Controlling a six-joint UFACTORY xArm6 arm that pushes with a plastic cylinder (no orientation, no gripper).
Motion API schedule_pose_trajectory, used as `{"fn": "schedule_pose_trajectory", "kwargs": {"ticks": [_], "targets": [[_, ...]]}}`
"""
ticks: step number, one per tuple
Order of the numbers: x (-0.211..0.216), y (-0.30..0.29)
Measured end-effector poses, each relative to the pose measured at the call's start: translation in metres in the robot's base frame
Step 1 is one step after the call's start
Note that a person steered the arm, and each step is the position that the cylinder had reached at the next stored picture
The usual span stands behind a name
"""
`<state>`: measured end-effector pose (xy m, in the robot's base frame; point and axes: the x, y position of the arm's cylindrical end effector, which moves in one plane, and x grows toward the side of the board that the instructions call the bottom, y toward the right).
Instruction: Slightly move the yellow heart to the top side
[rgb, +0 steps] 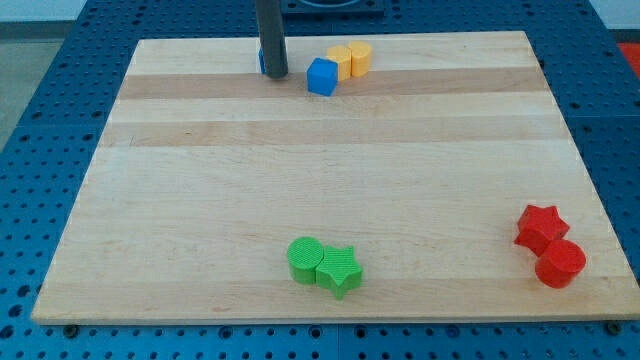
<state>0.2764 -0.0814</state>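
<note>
Two yellow blocks sit side by side near the view's top edge, a left one (340, 62) and a right one (361, 57). I cannot tell which of them is the heart. A blue cube (322, 76) touches the left yellow block on its lower left. My tip (274, 75) rests on the board to the left of the blue cube, a short gap away from it. Another blue block (261, 60) is mostly hidden behind the rod.
A green round block (306, 258) and a green star (339, 270) touch each other at the bottom centre of the wooden board (200, 200). A red star (541, 228) and a red round block (560, 263) sit at the bottom right.
</note>
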Motion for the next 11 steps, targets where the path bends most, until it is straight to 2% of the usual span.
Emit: {"fn": "schedule_pose_trajectory", "kwargs": {"ticks": [1, 2, 3, 4, 5, 7, 8, 10, 11], "targets": [[0.051, 0.000], [0.087, 0.030], [0.067, 0.094], [0.024, 0.129], [0.003, 0.132], [-0.008, 0.132], [-0.015, 0.158], [-0.072, 0.175], [-0.069, 0.172]]}}
